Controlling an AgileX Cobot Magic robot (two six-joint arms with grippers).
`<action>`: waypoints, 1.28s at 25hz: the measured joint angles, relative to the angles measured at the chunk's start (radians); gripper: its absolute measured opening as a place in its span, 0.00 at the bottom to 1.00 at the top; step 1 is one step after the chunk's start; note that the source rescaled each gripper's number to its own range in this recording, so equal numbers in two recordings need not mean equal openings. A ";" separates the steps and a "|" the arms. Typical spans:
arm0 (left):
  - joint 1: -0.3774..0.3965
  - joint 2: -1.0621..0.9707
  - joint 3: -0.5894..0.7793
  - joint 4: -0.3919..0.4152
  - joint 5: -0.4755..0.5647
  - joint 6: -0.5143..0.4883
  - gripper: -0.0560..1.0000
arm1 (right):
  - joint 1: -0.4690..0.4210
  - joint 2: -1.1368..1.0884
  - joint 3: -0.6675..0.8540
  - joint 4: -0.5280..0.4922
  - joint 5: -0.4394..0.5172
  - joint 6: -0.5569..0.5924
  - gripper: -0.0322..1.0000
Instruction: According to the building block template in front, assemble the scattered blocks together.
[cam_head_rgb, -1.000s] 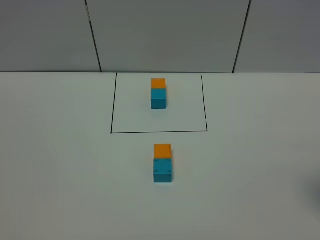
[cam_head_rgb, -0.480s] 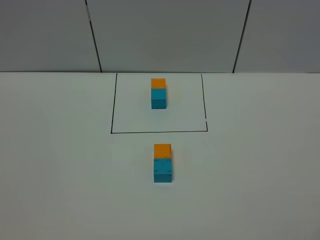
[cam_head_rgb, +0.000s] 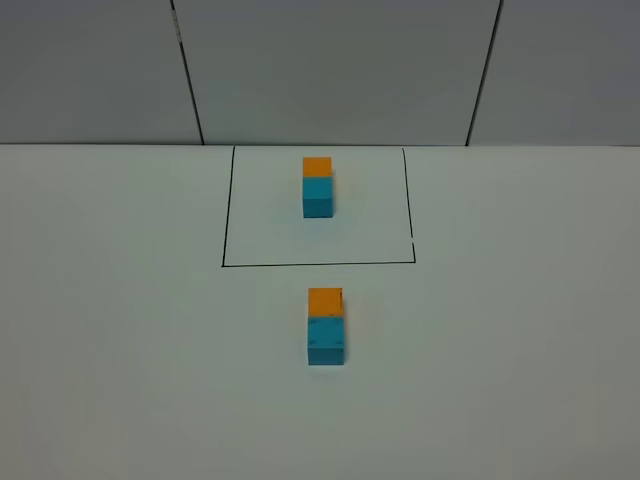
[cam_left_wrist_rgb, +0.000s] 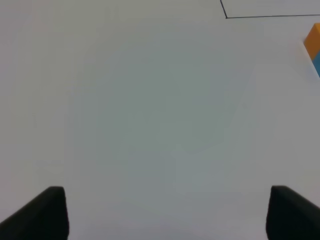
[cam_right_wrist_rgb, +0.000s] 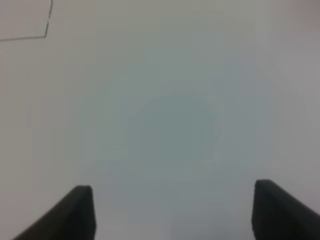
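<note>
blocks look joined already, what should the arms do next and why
Probably nothing but stay back. The orange block sits touching the blue block, orange behind blue, matching the framed pair. Both the left tool and the right tool are open, holding nothing, over bare table.

Template pair (cam_head_rgb: 317, 186) framed, plain orange cube (cam_head_rgb: 325, 301) touching cyan cube (cam_head_rgb: 325, 341)

A faint dark smudge at the right edge of the exterior high view — perhaps part of the right arm, too blurred to tell — was there a second ago and is gone now, leaving bare white table (cam_head_rgb: 560, 380) at that edge — no other change shows
</note>
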 joint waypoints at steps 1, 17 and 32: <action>0.000 0.000 0.000 0.000 0.000 0.000 0.85 | 0.000 -0.023 0.000 0.000 0.005 -0.009 0.83; 0.000 0.000 0.000 0.000 0.000 0.000 0.85 | 0.000 -0.190 0.026 0.046 0.056 -0.089 0.82; 0.000 0.000 0.000 0.000 0.000 0.000 0.85 | 0.000 -0.190 0.028 0.094 0.066 -0.152 0.81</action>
